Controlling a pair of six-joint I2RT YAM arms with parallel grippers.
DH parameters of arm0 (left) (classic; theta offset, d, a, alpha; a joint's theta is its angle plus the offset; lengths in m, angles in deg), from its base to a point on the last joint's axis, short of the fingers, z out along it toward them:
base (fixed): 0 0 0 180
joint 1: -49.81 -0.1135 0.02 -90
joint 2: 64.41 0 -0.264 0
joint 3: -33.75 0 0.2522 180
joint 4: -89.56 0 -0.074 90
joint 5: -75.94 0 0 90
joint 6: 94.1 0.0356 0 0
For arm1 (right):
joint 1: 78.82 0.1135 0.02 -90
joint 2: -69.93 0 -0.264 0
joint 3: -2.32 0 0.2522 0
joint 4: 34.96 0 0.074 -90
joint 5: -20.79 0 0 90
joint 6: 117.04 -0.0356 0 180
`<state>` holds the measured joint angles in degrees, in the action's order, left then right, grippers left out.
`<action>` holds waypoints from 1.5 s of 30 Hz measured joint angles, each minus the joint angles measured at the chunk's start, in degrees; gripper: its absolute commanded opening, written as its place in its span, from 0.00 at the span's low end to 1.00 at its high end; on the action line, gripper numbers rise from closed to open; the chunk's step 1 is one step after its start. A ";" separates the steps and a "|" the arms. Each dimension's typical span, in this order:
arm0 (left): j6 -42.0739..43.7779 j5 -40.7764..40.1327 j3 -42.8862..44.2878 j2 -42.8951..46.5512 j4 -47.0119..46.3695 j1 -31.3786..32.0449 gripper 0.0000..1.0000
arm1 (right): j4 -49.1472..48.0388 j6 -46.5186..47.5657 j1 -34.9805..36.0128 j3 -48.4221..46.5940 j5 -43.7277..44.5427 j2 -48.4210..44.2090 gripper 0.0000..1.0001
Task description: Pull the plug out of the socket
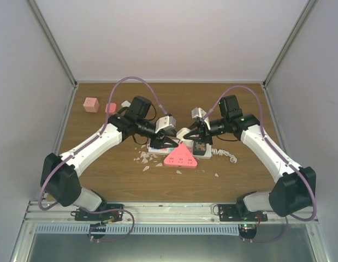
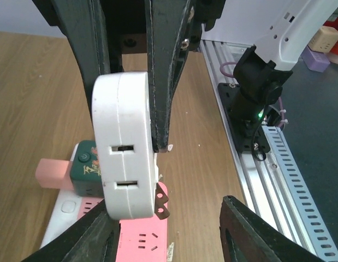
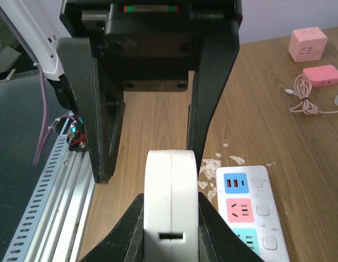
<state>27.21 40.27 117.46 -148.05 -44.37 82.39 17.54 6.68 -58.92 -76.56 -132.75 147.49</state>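
The white rounded plug (image 2: 122, 147) was gripped from both flat sides by the right gripper (image 3: 171, 203), whose jaws were closed tight on it. Its metal prongs (image 2: 163, 206) were seen bare, seated in no outlet. The left gripper (image 2: 165, 203) was spread wide, and nothing was held by it; its fingers flanked the plug's lower end, one touching or just behind it.

The socket (image 3: 261, 213), a long white power strip with blue, pink and pale blue faces, was seen at the lower right of the right wrist view, flat on the table (image 1: 103, 169). It was crowded by a dark green adapter (image 2: 87, 169) and partly covered by a pink triangular power strip (image 1: 179, 158). White chips (image 1: 142, 160) were scattered beside it. Well apart, at the upper left of the top view, a pink cube (image 1: 91, 104) and a flat pink block (image 1: 110, 107) were placed, with a coiled cable (image 3: 305, 98) nearby.
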 measured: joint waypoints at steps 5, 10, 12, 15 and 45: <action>-1.27 -0.59 0.02 -1.88 -0.28 1.70 0.46 | -0.15 -0.13 0.07 0.44 -0.02 0.00 0.01; -2.32 -1.49 0.35 -2.60 -0.63 2.21 0.37 | -0.22 -0.13 0.39 0.66 -0.02 -0.02 0.01; -2.56 -1.79 0.44 -2.71 -0.81 2.21 0.35 | -0.31 -0.13 0.39 0.79 0.00 -0.11 0.01; -2.91 -1.77 0.68 -2.86 -0.83 2.27 0.37 | -0.79 -0.13 0.39 1.51 0.13 -0.66 0.01; -4.63 6.34 1.79 -2.78 -1.42 -2.95 0.00 | -0.22 -0.94 -1.09 2.01 -0.48 -3.32 0.37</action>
<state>22.58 46.61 119.25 -150.82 -45.79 79.44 17.32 5.74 -60.01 -74.55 -133.24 144.17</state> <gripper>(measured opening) 0.145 0.394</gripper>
